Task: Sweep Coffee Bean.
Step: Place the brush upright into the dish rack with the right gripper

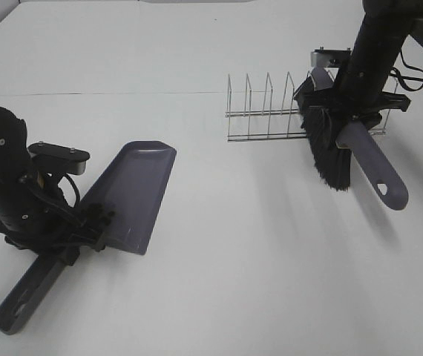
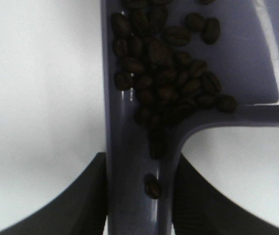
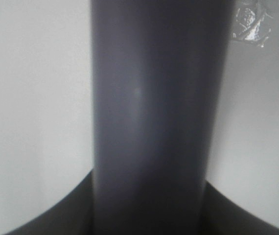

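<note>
A grey-purple dustpan [image 1: 136, 194] lies on the white table at the left. My left gripper [image 1: 74, 236] is shut on its handle [image 1: 26, 297]. In the left wrist view the coffee beans [image 2: 166, 73] lie piled in the pan's rear corner, and a few have slid into the handle channel [image 2: 151, 186]. My right gripper [image 1: 349, 122] is shut on the handle [image 1: 378, 174] of a black-bristled brush [image 1: 326, 148] and holds it above the table at the right. The right wrist view shows that handle [image 3: 151, 112], close up.
A wire dish rack [image 1: 267, 111] stands on the table behind the brush, and the bristles overlap its right end. The table's back edge runs along the top of the view.
</note>
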Available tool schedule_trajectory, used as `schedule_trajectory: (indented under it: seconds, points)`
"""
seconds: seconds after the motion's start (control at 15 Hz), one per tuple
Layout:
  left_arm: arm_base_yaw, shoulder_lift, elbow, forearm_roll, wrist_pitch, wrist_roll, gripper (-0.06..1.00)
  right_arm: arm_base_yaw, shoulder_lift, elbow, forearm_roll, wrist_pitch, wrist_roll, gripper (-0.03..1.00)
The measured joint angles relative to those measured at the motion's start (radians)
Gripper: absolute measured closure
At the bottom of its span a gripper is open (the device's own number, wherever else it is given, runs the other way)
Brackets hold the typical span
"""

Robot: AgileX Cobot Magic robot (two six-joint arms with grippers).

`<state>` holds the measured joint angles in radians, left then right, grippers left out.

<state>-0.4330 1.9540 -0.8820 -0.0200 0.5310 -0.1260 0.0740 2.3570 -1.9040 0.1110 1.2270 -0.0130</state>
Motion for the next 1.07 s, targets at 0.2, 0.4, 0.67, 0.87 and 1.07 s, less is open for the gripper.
schedule_trajectory:
  seconds: [0.2,0.4,0.67,0.87,1.07]
  points:
    - [0.0,0.0,0.0,0.0,0.0,0.0,0.63,-0.002,0.03,-0.058,0.012,0.009,0.028,0.68]
    - [0.0,0.0,-0.002,0.0,0.003,0.0,0.63,-0.002,0.061,-0.117,0.014,0.011,0.044,0.68]
    - [0.0,0.0,-0.002,0.0,0.003,0.0,0.63,-0.002,0.069,-0.13,0.016,0.01,0.051,0.68]
    - [0.0,0.0,-0.002,0.0,0.003,0.0,0.63,-0.002,0.071,-0.132,0.016,0.01,0.051,0.68]
    - [0.0,0.0,-0.002,0.0,0.003,0.0,0.63,-0.002,0.072,-0.136,0.033,0.005,0.051,0.58]
